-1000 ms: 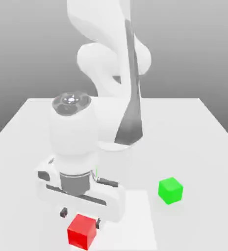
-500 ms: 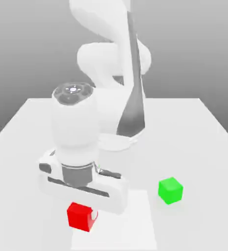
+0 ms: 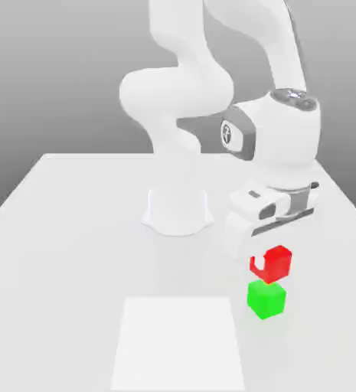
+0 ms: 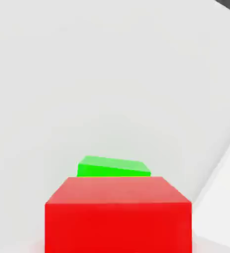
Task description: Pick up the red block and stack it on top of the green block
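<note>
My gripper (image 3: 269, 264) is shut on the red block (image 3: 276, 262), a small plain cube held in the air at the exterior view's right. Directly beneath it, with a small gap, the green block (image 3: 266, 298) rests on the white table (image 3: 73, 230). A white finger (image 3: 259, 262) covers part of the red cube's side. From the hand view the red block (image 4: 117, 213) sits close in front, and the green block (image 4: 113, 167) peeks out just beyond its upper edge.
The arm's white base (image 3: 178, 210) stands at the table's middle, behind the blocks. A brighter white square patch (image 3: 179, 341) lies on the table toward the front, just to the left of the green cube in the exterior view.
The gripper closed on the red block near the front left, lifted it and carried it across to the exterior view's right, above the green block. The green block has stayed put.
</note>
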